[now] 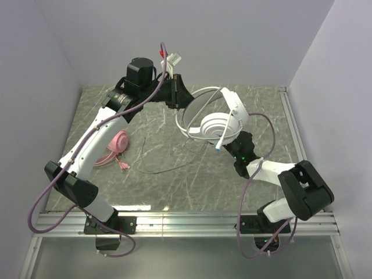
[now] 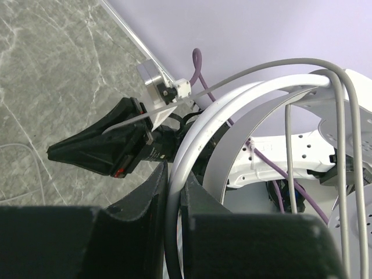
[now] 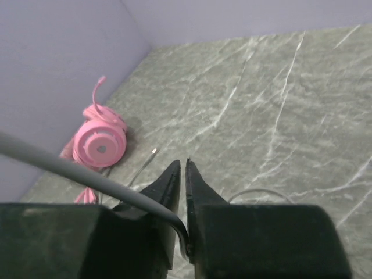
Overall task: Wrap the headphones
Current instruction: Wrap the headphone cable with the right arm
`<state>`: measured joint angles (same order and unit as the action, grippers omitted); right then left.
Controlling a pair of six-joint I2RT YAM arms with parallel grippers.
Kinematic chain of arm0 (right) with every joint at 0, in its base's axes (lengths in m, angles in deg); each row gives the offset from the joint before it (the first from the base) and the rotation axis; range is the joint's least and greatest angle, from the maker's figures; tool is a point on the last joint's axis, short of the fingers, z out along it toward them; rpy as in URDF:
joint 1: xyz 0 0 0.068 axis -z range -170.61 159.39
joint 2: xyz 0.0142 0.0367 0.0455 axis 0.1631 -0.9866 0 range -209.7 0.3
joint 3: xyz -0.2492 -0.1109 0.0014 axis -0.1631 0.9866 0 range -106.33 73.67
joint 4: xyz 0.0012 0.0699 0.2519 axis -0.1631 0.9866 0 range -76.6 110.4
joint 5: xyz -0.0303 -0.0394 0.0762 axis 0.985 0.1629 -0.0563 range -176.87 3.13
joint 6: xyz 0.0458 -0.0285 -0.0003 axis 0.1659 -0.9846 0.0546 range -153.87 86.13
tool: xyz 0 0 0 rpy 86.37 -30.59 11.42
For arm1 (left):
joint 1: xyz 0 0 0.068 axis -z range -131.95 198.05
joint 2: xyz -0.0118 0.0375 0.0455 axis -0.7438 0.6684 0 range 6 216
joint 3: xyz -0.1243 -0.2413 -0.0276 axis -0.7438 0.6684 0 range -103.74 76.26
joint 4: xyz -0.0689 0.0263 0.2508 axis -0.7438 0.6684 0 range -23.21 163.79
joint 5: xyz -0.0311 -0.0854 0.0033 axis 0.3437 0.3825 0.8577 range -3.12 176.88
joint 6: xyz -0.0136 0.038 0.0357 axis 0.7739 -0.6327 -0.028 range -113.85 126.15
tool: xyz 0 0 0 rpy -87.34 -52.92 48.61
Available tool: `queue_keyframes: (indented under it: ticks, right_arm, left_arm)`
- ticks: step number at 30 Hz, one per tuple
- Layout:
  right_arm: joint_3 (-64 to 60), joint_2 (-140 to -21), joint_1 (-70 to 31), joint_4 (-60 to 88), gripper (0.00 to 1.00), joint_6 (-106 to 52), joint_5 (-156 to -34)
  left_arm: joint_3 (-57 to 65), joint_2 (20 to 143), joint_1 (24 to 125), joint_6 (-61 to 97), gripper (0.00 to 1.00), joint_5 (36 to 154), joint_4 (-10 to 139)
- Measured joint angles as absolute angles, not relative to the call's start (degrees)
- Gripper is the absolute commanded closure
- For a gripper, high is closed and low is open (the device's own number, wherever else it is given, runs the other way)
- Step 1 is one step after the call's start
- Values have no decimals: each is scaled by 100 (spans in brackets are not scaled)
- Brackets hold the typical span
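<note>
The white headphones (image 1: 218, 124) are held up above the table's middle. My left gripper (image 1: 179, 97) is shut on their white headband (image 2: 232, 104), which runs between the jaws in the left wrist view (image 2: 174, 180). The pale cable (image 2: 349, 174) loops over the headband several times. My right gripper (image 1: 231, 146), just below the ear cup, is shut on that cable (image 3: 87, 174), which enters the closed jaws from the left in the right wrist view (image 3: 183, 165). The pink headphones (image 1: 115, 146) lie on the table at the left, also seen in the right wrist view (image 3: 100, 145).
A loose stretch of thin cable (image 1: 168, 168) trails over the marble table (image 1: 163, 192) between the two headsets, its plug tip (image 3: 154, 151) lying near the pink headset. Purple walls close in the left, back and right. A metal rail (image 1: 186, 221) runs along the front edge.
</note>
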<state>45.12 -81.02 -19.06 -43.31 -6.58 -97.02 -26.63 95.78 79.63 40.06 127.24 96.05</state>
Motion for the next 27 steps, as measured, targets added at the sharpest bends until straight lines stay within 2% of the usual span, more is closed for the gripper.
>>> queue_keyframes:
  ticks: [2,10,12,17,27]
  right_arm:
    - [4573,-8154,-1926,-4565,93,-675,-9630]
    - [4759,-8156,-2142,-4879,99,-713,-9584]
    - [4923,-8156,-2291,-5008,99,-710,-9641]
    - [5251,-8065,-2745,-5124,92,-656,-9704]
    - [5860,-7090,-3805,-5397,98,-625,-9612]
  left_arm:
    - [-2707,9578,7963,4006,100,12717,9670]
    - [-2770,9593,7956,4097,100,12573,9732]
    - [-2779,9633,7952,4183,100,12527,9694]
    - [-2749,9797,7871,4417,100,12208,9524]
    - [-2191,10050,7255,4871,100,11211,8977]
